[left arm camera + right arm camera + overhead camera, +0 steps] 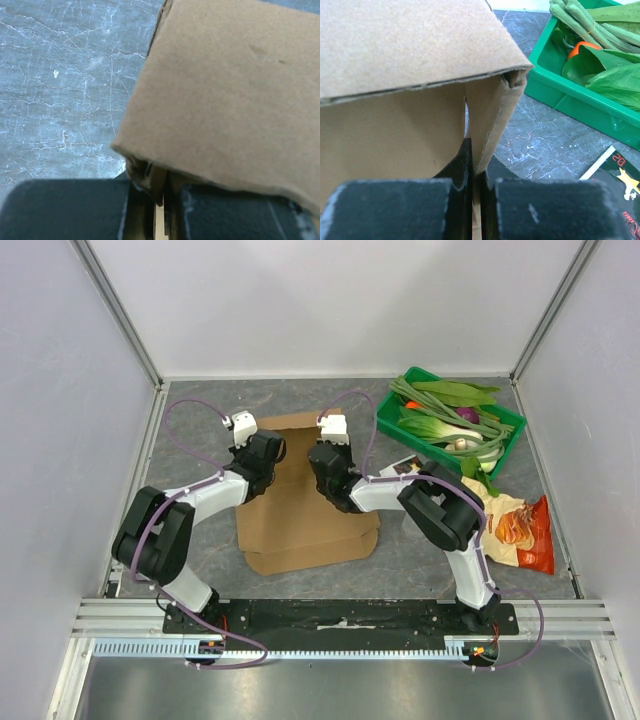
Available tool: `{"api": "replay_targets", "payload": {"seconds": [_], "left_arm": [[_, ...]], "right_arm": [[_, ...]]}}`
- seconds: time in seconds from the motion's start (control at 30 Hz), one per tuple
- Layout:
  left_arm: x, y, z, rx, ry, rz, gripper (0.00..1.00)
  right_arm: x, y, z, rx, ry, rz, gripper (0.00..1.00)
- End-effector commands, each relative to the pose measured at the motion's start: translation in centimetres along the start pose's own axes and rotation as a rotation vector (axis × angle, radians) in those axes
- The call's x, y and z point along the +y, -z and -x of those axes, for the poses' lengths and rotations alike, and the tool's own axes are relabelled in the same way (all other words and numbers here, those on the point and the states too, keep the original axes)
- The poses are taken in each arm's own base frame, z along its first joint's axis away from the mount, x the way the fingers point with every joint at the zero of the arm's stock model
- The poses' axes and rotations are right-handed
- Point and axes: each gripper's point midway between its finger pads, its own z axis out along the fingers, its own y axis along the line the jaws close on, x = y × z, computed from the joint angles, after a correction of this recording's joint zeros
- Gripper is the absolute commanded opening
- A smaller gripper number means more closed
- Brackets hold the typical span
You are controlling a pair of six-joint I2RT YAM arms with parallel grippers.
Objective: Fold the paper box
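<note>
Currently left gripper (159,200) is pinched together on a thin edge of the paper box (300,525), with a brown panel draping over its fingers in the wrist view. Across from it, right gripper (474,172) is likewise clamped on the box, jaws closed over a narrow upright flap that hangs below a raised panel's corner. Overhead: both grippers meet the box at its far end, one on each side, pointing toward the far wall. That far portion is lifted; the near portion lies flat on the grey marbled table (60,90), midway between the arms. Right of the box, a green tray (580,107) holds leafy greens (450,415) and long stalks. A dark printed card (620,182) lies just beside the tray's near wall. A tan-and-orange snack bag (515,525) sits by the right arm, well apart from the box.
</note>
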Motion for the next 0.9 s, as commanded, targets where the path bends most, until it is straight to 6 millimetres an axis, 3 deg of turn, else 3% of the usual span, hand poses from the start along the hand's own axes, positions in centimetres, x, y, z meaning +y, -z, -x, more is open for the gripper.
{"api": "replay_targets", "payload": {"seconds": [0.0, 0.03, 0.1, 0.13, 0.23, 0.27, 0.37, 0.4, 0.43, 0.5, 0.57, 0.6, 0.63, 0.7, 0.73, 0.77, 0.8, 0.83, 0.87], "left_arm": [[0.8, 0.6, 2.1, -0.087, 0.129, 0.042, 0.02], [0.8, 0.7, 2.0, -0.084, 0.128, 0.039, 0.02], [0.7, 0.8, 2.1, -0.082, 0.126, 0.031, 0.09], [0.7, 0.9, 2.1, -0.079, 0.127, 0.022, 0.22], [0.3, 1.6, 1.8, -0.057, 0.131, -0.037, 0.48], [0.3, 1.9, 1.4, -0.044, 0.125, -0.055, 0.52], [0.3, 3.1, 0.6, 0.006, 0.116, -0.118, 0.57], [0.3, 3.7, 1.0, 0.01, 0.125, -0.142, 0.58], [0.6, 4.4, 0.1, 0.042, 0.122, -0.163, 0.59], [1.2, 5.3, -0.6, 0.068, 0.121, -0.187, 0.6], [2.1, 7.1, -0.8, 0.085, 0.15, -0.231, 0.61], [2.3, 7.8, -0.8, 0.088, 0.161, -0.255, 0.66], [2.5, 8.9, -0.8, 0.097, 0.186, -0.295, 0.72], [3.6, 10.1, -1.9, 0.146, 0.195, -0.296, 0.72], [3.7, 10.8, -2.7, 0.184, 0.221, -0.313, 0.72], [3.9, 11.9, -1.9, 0.167, 0.261, -0.353, 0.72], [4.2, 12.5, -2.5, 0.195, 0.284, -0.361, 0.71], [4.1, 13.3, -3.1, 0.219, 0.299, -0.4, 0.65], [4.3, 14.4, -2.4, 0.2, 0.335, -0.443, 0.6]], "right_arm": [[-2.2, 0.0, 0.5, -0.009, -0.001, -0.074, 0.0], [-2.0, 0.0, 0.5, -0.01, -0.003, -0.064, 0.0], [-1.5, 0.1, 0.4, -0.005, 0.006, -0.023, 0.16], [-1.4, 0.3, 0.9, -0.006, 0.005, -0.001, 0.23], [-1.2, 1.0, 1.3, 0.023, 0.037, 0.086, 0.48], [-1.6, 1.2, 1.2, 0.038, 0.038, 0.083, 0.68], [-2.4, 2.3, 1.7, 0.093, 0.041, 0.152, 0.9], [-2.8, 2.7, 2.9, 0.092, 0.035, 0.171, 0.94], [-3.3, 3.0, 1.9, 0.142, 0.087, 0.19, 0.96], [-3.6, 3.3, 2.7, 0.189, 0.084, 0.243, 0.98], [-4.7, 4.5, 1.7, 0.257, 0.123, 0.282, 0.98], [-5.1, 5.4, 3.4, 0.236, 0.09, 0.313, 0.98], [-6.0, 6.3, 2.2, 0.27, 0.116, 0.329, 0.98], [-6.3, 8.0, 3.1, 0.294, 0.103, 0.396, 0.98], [-7.0, 9.0, 1.8, 0.347, 0.132, 0.411, 0.98], [-7.0, 9.9, 1.3, 0.374, 0.138, 0.452, 0.98], [-6.6, 11.0, 1.3, 0.392, 0.137, 0.526, 0.98], [-7.2, 11.9, 0.0, 0.447, 0.15, 0.529, 0.98], [-7.5, 12.3, -0.4, 0.473, 0.15, 0.54, 0.98]]}}
